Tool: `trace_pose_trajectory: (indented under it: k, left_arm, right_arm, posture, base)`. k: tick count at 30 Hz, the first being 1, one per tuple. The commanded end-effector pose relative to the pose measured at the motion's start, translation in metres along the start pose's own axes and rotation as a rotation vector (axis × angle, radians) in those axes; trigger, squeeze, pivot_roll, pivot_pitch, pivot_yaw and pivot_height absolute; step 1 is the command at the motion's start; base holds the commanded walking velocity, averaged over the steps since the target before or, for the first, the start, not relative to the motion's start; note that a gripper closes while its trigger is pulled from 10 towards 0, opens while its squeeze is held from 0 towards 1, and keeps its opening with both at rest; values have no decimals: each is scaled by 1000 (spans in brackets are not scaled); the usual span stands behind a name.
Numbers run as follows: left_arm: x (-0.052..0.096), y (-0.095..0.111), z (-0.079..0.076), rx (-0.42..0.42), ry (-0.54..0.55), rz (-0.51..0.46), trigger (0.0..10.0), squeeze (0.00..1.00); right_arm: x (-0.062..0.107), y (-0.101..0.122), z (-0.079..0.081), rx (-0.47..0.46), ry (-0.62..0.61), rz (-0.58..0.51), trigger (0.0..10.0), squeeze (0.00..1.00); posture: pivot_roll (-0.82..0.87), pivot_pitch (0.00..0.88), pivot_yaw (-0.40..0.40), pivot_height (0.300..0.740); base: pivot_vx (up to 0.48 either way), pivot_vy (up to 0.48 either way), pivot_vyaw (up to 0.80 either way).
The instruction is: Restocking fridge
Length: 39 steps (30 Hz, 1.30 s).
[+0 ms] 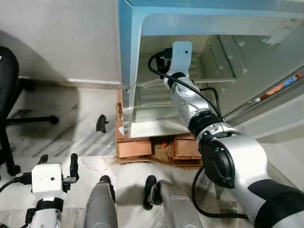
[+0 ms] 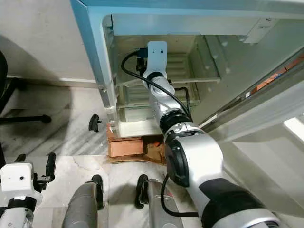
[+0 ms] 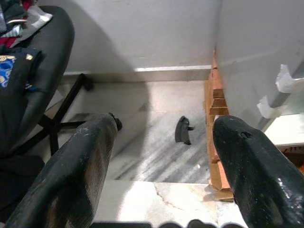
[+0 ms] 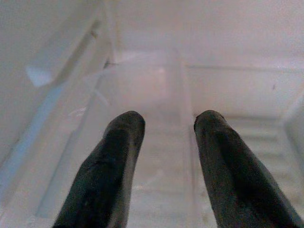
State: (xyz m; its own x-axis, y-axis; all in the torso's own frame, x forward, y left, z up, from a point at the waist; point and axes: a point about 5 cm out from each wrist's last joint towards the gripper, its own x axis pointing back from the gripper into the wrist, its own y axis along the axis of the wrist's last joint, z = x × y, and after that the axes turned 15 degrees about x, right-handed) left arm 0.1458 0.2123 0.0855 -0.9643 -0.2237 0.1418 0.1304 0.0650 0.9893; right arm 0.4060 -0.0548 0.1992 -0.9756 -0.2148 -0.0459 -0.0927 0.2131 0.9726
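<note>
The pale blue fridge [image 1: 129, 57] stands open in front of me. My right arm reaches deep into it, with the white wrist [image 1: 181, 51] in the compartment. In the right wrist view my right gripper [image 4: 165, 121] is open with nothing between its fingers, and it points at a clear plastic bin [image 4: 142, 80] against the white inner wall. White shelves [image 1: 216, 66] line the inside. My left gripper [image 1: 58, 164] hangs low at my left over the marble floor, open and empty. No food item can be made out.
The fridge rests on orange bricks [image 1: 135, 148]. A small black piece [image 3: 182, 130] lies on the floor left of them. A black office chair [image 1: 9, 95] stands at the far left. The fridge door [image 1: 270, 102] swings out on the right. My legs [image 1: 102, 204] are below.
</note>
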Motion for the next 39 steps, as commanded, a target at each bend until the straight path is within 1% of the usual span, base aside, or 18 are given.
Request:
trace_pose_trajectory:
  k: [1, 6, 7, 9, 10, 11, 12, 14, 18, 21, 24, 26, 28, 30, 33, 37, 38, 39]
  left_arm:
    - [4, -7, 4, -11, 22, 37, 10000, 0]
    - [1, -7, 4, -14, 26, 31, 10000, 0]
    - [1, -7, 4, -14, 26, 31, 10000, 0]
    - [-1, -6, 4, -14, 30, 26, 10000, 0]
    - [-1, -6, 4, -14, 30, 26, 10000, 0]
    - [-2, -6, 4, -13, 31, 23, 10000, 0]
    - [-2, -6, 4, -13, 31, 23, 10000, 0]
    - [-4, -6, 3, -13, 30, 19, 10000, 0]
    - [-14, -5, 2, -15, 16, 7, 10000, 0]
    - [-20, -5, 0, -20, -4, -2, 10000, 0]
    - [-26, -5, 0, -16, -6, 1, 10000, 0]
    - [-32, -7, 0, 4, 4, 8, 10000, 0]
    - [-35, -7, 0, 9, 3, 8, 10000, 0]
    - [-41, -8, -4, 10, -20, 1, 10000, 0]
    - [-47, -8, -8, 8, -38, -4, 10000, 0]
    - [-58, -8, -9, 5, -50, -14, 10000, 0]
    - [-58, -8, -9, 5, -50, -14, 10000, 0]
    - [-59, -9, -9, 2, -54, -14, 10000, 0]
  right_arm:
    - [0, -2, -1, 37, 6, 0, 10000, 1000]
    - [1, -2, -7, 131, 1, -23, 10000, 1000]
    - [1, -2, -7, 131, 1, -23, 10000, 1000]
    - [2, -4, -16, 161, -13, -40, 10000, 1000]
    - [2, -4, -16, 161, -13, -40, 10000, 1000]
    - [3, -5, -23, 166, -25, -46, 10000, 1000]
    - [3, -5, -23, 166, -25, -46, 10000, 1000]
    - [4, -5, -30, 166, -34, -54, 10000, 1000]
    - [5, -6, -38, 182, -19, -74, 10000, 1000]
    - [7, -9, -37, 192, 7, -83, 10000, 1000]
    - [10, -14, -35, 165, 49, -103, 10000, 1000]
    - [12, -17, -35, 139, 82, -112, 10000, 1000]
    - [13, -19, -35, 137, 99, -118, 10000, 1000]
    - [17, -25, -33, 129, 144, -127, 10000, 1000]
    - [21, -31, -35, 129, 179, -139, 10000, 1000]
    - [32, -41, -40, 156, 221, -187, 10000, 1000]
    - [32, -41, -40, 156, 221, -187, 10000, 1000]
    - [36, -43, -43, 165, 218, -203, 10000, 851]
  posture:
    - [383, 320, -148, 740]
    - [381, 312, -147, 740]
    - [381, 312, -147, 740]
    - [379, 305, -150, 740]
    - [379, 305, -150, 740]
    - [374, 302, -148, 740]
    - [374, 302, -148, 740]
    - [366, 291, -146, 740]
    - [341, 267, -135, 740]
    - [319, 250, -132, 740]
    - [302, 236, -128, 740]
    - [283, 223, -124, 740]
    - [276, 216, -121, 740]
    - [260, 197, -112, 740]
    - [253, 179, -100, 740]
    - [233, 137, -87, 740]
    - [233, 137, -87, 740]
    - [226, 123, -85, 740]
  base:
    - [0, 0, 0]
    - [0, 0, 0]
    - [0, 0, 0]
    - [0, 0, 0]
    - [0, 0, 0]
    - [0, 0, 0]
    - [0, 0, 0]
    - [0, 0, 0]
    - [0, 0, 0]
    - [0, 0, 0]
    - [0, 0, 0]
    - [0, 0, 0]
    - [0, 0, 0]
    - [0, 0, 0]
    - [0, 0, 0]
    - [0, 0, 0]
    - [0, 0, 0]
    - [0, 0, 0]
